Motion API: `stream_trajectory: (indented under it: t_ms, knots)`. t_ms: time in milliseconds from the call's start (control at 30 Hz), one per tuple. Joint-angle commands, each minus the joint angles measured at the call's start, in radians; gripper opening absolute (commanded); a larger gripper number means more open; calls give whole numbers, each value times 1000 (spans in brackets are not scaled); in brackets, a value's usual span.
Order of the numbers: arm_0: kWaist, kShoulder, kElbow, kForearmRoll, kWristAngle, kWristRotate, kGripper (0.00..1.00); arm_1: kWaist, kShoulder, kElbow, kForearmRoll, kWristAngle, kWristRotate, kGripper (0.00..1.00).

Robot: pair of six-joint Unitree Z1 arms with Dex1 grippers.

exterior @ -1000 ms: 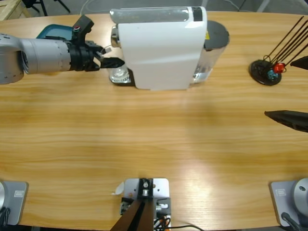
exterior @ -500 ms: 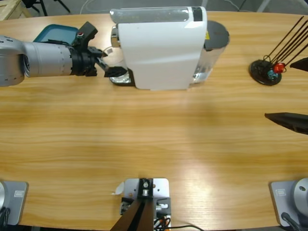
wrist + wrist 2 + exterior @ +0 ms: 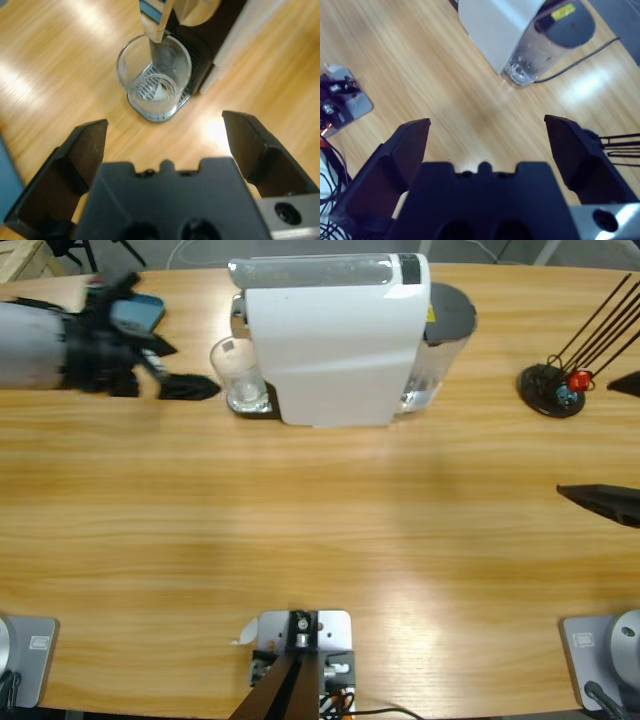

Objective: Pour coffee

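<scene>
A small clear glass (image 3: 238, 378) stands upright on the drip tray under the spout of the white coffee machine (image 3: 335, 340). In the left wrist view the glass (image 3: 154, 75) lies ahead of the jaws and apart from them. No coffee lies in its bottom. My left gripper (image 3: 188, 370) (image 3: 165, 125) hovers just left of the glass, open and empty. My right gripper (image 3: 612, 443) (image 3: 487, 122) stays at the table's right edge, open and holding nothing, and faces the machine (image 3: 495, 25).
A teal tray (image 3: 140, 310) lies at the back left behind my left arm. The machine's clear water tank (image 3: 440, 340) (image 3: 530, 55) sits on its right side. A black stand with thin sticks (image 3: 552, 390) is at the far right.
My left gripper was at the glass by the machine's spout. It has drawn back to the left, away from the glass. The glass stays on the drip tray. The right gripper has barely shifted.
</scene>
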Motion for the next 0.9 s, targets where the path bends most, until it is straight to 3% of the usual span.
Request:
stream_trajectory:
  t_ms: [33,167,300,333,400,467,500,567,700,900]
  knots:
    - [19,-211,35,237,18,-55,996,-99,47,19,95,14,73,1000]
    - [19,-343,126,227,24,-123,996,-234,38,27,98,14,115,991]
    - [19,-432,143,240,65,-123,956,-282,75,0,111,32,131,954]
    - [19,-452,143,251,83,-123,945,-282,115,-27,126,42,131,863]
    - [19,-481,131,296,100,-124,945,-283,211,-116,161,72,128,469]
    - [18,-481,58,438,130,-242,958,-285,307,-227,191,88,122,67]
    - [18,-470,14,504,127,-240,960,-285,373,-292,220,88,114,0]
    - [16,-462,-50,606,114,-219,954,-285,468,-441,283,86,91,0]
    - [16,-471,-43,606,117,-189,954,-287,616,-694,388,84,38,0]
    - [16,-504,-15,541,167,-154,941,-290,762,-905,429,68,15,0]
